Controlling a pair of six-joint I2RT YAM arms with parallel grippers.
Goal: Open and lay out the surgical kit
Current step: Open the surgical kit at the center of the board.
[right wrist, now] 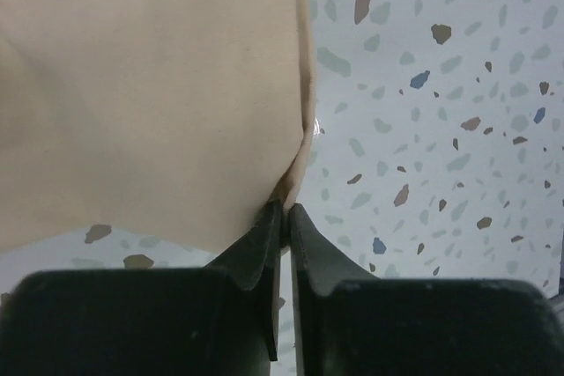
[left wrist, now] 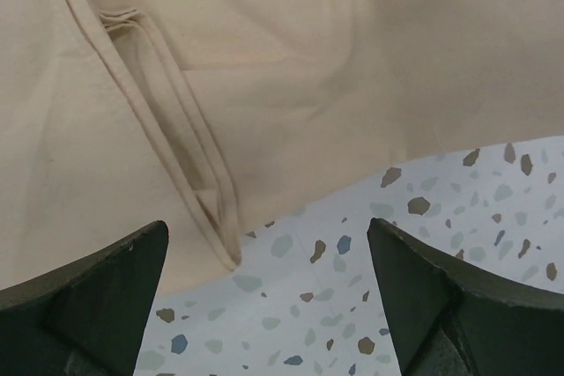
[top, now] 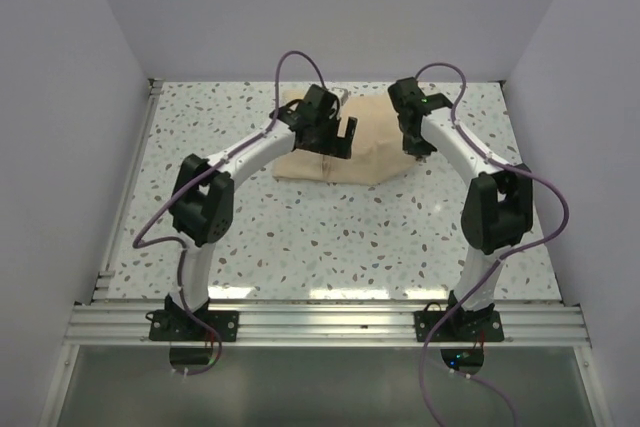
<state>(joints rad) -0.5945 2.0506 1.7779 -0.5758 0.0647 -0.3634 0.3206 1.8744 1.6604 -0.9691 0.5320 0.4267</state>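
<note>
Beige wrap (top: 380, 142) lies folded near the middle of the worktop's (top: 330, 237) far edge. Left claw (left wrist: 266, 233) hangs over the wrap's near edge by a stitched hem (left wrist: 189, 147), its jaws wide apart and holding nothing. Right claw (right wrist: 285, 210) is pressed together low over the speckled worktop, pinching the wrap's right edge

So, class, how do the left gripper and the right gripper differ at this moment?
The left gripper is wide open; the right gripper is shut. The left gripper holds nothing above the cloth wrap; the right gripper pinches its edge. Both are dark, two-fingered, at the wrap.
</note>
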